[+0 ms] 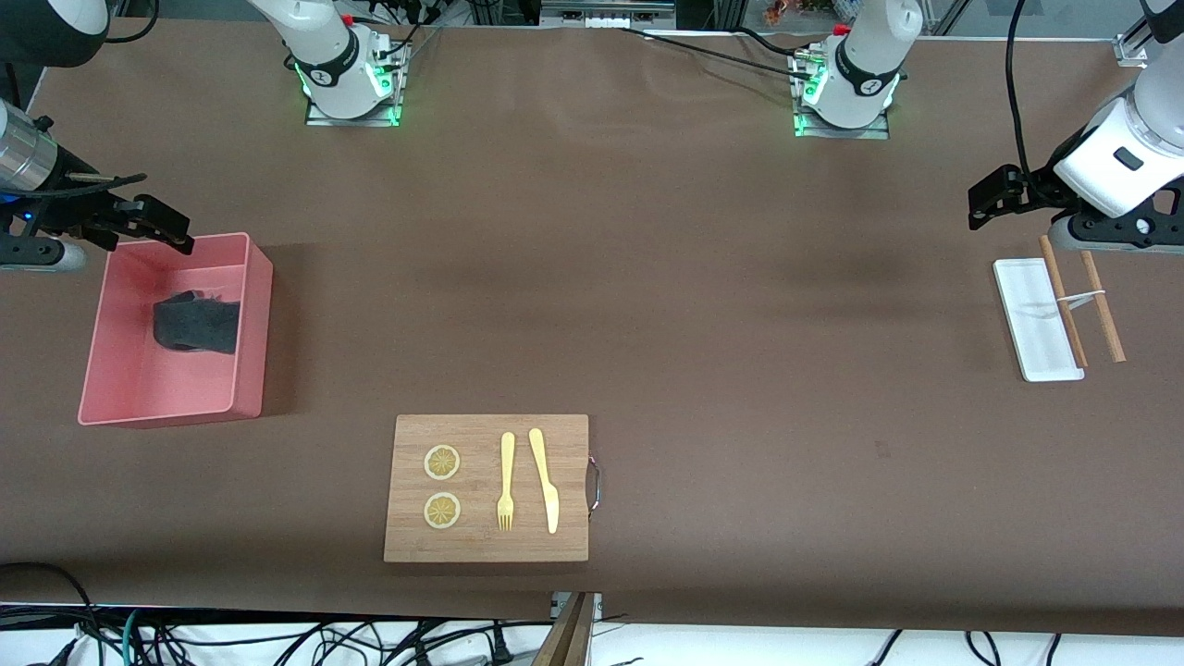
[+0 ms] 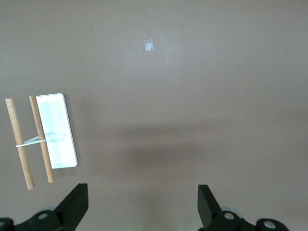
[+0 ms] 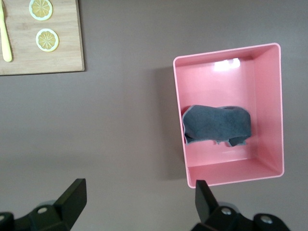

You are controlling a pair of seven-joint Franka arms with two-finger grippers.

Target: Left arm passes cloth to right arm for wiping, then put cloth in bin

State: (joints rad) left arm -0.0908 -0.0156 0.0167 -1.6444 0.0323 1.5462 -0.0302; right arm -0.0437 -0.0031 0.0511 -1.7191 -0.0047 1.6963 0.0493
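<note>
The cloth lies crumpled inside the pink bin, dark grey face up, toward the bin's end that is farther from the front camera. It also shows in the right wrist view, in the bin. My right gripper is open and empty, in the air over the table next to the bin's corner; its own view shows bare table between the jaws. My left gripper is open and empty over the table by the white tray; in its own view the jaws hold nothing.
A small white tray with two tied wooden sticks lies at the left arm's end; both also show in the left wrist view, tray and sticks. A wooden cutting board with lemon slices, fork and knife lies near the front camera.
</note>
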